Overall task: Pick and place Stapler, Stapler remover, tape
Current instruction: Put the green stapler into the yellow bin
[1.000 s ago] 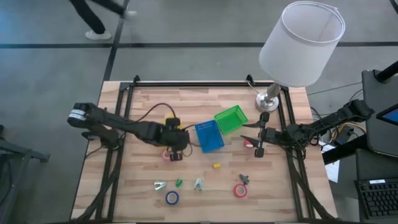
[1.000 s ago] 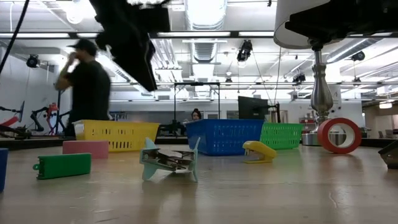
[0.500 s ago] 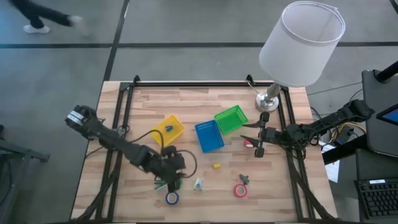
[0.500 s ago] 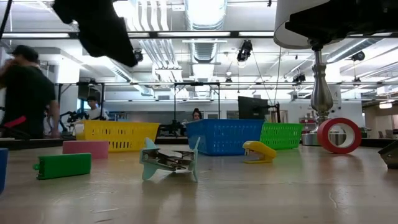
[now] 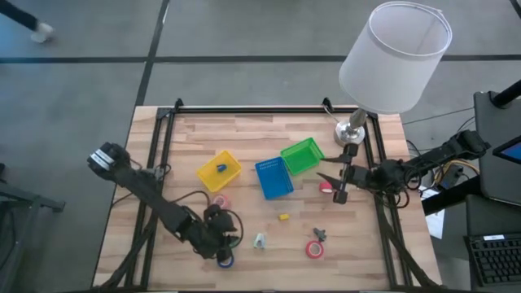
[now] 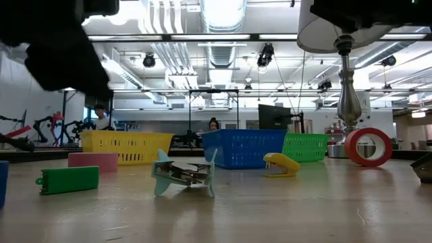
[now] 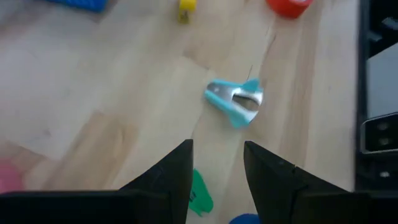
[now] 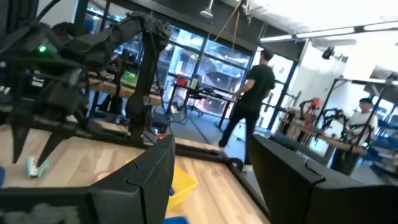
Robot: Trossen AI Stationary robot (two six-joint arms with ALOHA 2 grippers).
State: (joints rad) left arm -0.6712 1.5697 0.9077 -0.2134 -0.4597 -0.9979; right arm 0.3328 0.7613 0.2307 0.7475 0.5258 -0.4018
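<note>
A light blue staple remover (image 7: 236, 102) lies on the wood table just ahead of my left gripper (image 7: 217, 144). That gripper is open, holds nothing, and hovers near the table's near edge (image 5: 224, 242). A green piece (image 7: 199, 194) lies under the gap between its fingers, and a blue tape roll (image 5: 225, 260) lies beside it. A small yellow stapler (image 5: 283, 217), red tape (image 5: 315, 249) and pink tape (image 5: 220, 202) rest flat on the table. My right gripper (image 5: 336, 185) waits open at the right side, above a small red item (image 5: 326, 188).
Yellow bin (image 5: 218, 169) with a blue piece inside, blue bin (image 5: 273, 177) and green bin (image 5: 302, 155) stand mid-table. A lamp (image 5: 352, 130) with a white shade stands at the far right corner. A dark item (image 5: 319, 234) lies by the red tape. People stand beyond the table.
My left gripper has swung from over the yellow bin toward the table's near edge, sinking and rolling about its own axis. The yellow bin now shows uncovered. Its fingers stay apart.
</note>
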